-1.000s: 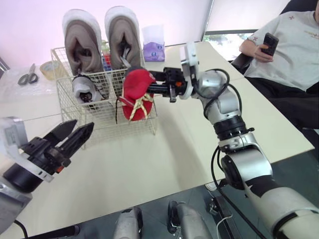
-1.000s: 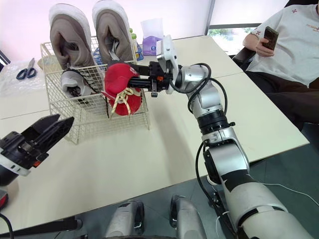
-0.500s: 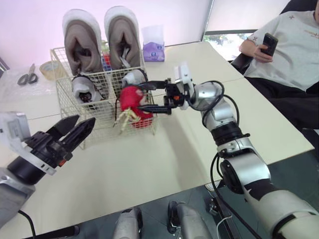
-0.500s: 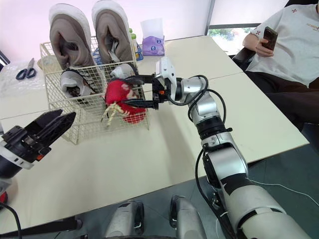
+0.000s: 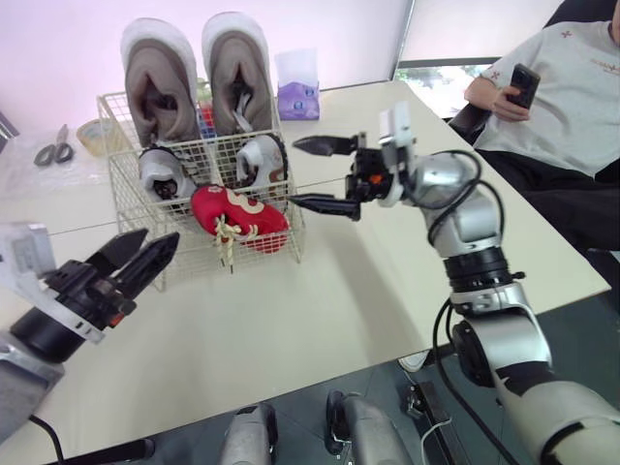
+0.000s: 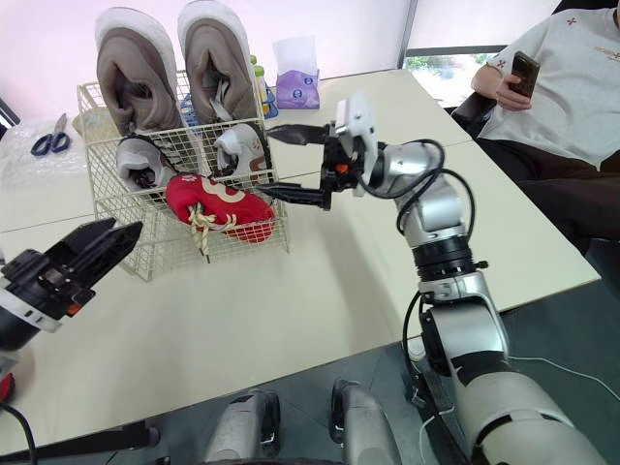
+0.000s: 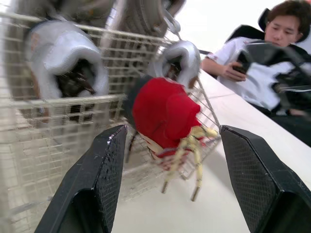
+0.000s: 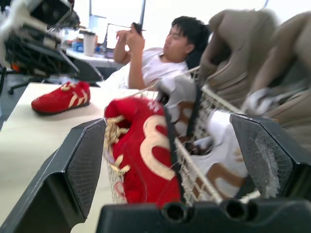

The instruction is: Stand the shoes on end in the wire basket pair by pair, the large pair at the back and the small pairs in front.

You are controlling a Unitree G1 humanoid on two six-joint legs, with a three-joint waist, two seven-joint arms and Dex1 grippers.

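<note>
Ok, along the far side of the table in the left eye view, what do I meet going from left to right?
scissors → first large shoe → second large shoe → tissue pack → person

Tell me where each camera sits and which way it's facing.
Head eyes: on the head, looking down over the left gripper and right gripper at the wire basket.
Left wrist: between its open fingers, facing the red shoe and the person.
Right wrist: between its open fingers, facing that shoe from the basket's right.
Shared: red shoe, basket.
</note>
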